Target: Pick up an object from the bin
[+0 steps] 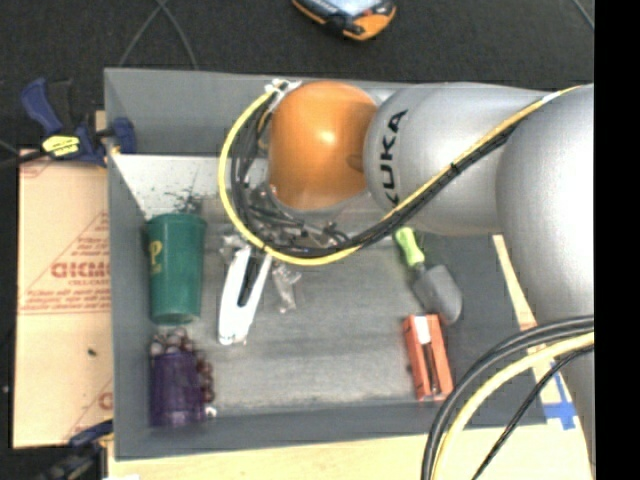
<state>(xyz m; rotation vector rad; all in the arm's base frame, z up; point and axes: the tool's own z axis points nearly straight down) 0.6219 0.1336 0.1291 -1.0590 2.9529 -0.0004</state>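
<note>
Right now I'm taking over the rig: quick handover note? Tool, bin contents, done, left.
Tool: low in the bin, left of middle, beside a white elongated object; open or shut cannot be told.
Things: green cup on its side at left, purple grapes below it, green-handled grey scraper at right, orange block lower right.
Done: nothing visibly grasped or lifted.
Left: grasp one thing and lift it out.

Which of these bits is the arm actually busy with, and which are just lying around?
Job in hand:
gripper
grey bin
white oblong thing right by the gripper, mid-bin

Lying about:
green cup on its side
purple grape bunch
green-handled scraper
orange block
orange-and-black gadget outside the bin
</note>
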